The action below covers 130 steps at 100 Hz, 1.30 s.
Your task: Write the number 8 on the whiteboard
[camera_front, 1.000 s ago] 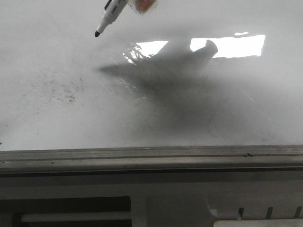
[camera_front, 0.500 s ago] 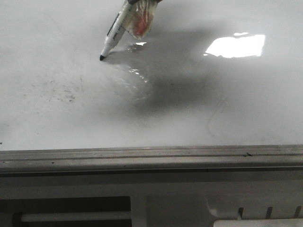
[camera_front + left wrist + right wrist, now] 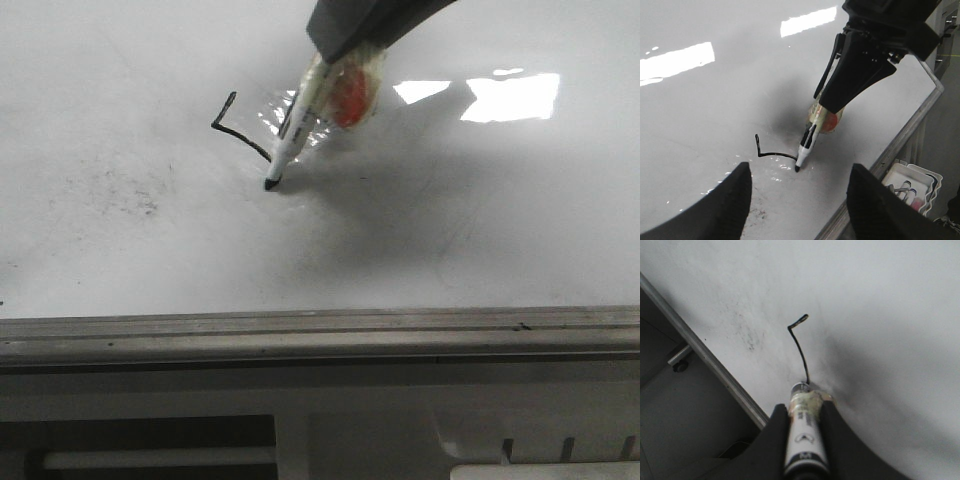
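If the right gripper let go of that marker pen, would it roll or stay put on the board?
The marker looks round-barrelled and the whiteboard glossy, so it would likely roll or slide. The taped lump beside its barrel might stop that. It looks stiff and light.

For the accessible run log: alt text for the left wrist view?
The right claw holds a marker tip-down on the whiteboard, at the end of a short, angular black stroke. The left claw hangs open, empty.

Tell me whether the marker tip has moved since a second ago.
Yes. The marker tip dropped onto the whiteboard and travelled toward the grey edge rail, trailing a black stroke.
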Each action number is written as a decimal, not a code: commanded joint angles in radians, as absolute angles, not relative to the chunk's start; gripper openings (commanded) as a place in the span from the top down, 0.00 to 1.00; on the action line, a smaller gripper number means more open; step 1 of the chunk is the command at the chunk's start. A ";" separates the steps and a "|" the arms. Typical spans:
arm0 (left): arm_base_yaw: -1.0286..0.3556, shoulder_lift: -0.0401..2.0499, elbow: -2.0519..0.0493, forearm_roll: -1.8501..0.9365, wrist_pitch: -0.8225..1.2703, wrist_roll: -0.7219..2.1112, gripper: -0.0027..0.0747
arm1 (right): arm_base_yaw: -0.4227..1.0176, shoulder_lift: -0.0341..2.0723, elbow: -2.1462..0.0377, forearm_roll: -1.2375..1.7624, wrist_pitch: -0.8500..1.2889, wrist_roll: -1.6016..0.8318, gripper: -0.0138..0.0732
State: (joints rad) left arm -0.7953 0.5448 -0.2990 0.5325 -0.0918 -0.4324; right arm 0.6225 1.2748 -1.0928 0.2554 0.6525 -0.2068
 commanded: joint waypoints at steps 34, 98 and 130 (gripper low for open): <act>-0.803 0.546 -0.329 0.517 -0.155 -0.446 0.47 | 0.583 1.237 -1.129 0.233 0.467 -0.201 0.91; -0.803 0.554 -0.329 0.583 -0.142 -0.444 0.47 | 0.689 1.149 -1.129 0.233 0.437 -0.223 0.92; -0.803 0.762 -0.336 0.634 -0.338 -0.444 0.47 | 0.793 1.166 -1.125 0.233 0.629 -0.223 0.91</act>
